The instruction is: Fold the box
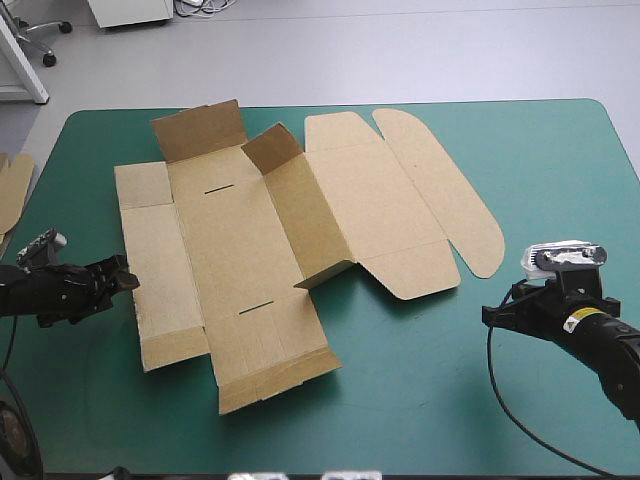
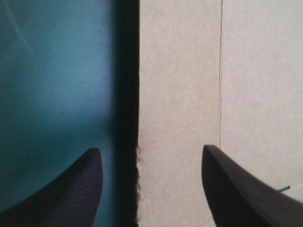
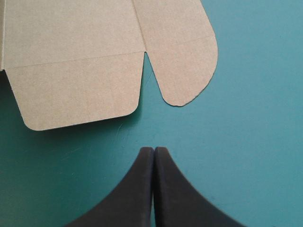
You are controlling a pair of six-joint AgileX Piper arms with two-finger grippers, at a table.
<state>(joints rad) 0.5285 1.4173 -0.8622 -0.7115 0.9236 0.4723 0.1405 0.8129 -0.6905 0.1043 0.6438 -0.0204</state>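
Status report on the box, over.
Left pincer open at the box left edge. Right pincer shut, short of the lid flaps. Box mostly flat, centre wall raised. Spare board off left, apart.

— From where is the whole table (image 1: 420,400) seen?
— From above and behind, facing forward and down; the box (image 1: 240,240) is taken in entire.
— And the wrist views?
— Both are aimed steeply down: that above the left gripper (image 2: 151,149) at the box's left edge, very near; that above the right gripper (image 3: 154,149) at its rounded flaps. Both patches are shared with the high view.
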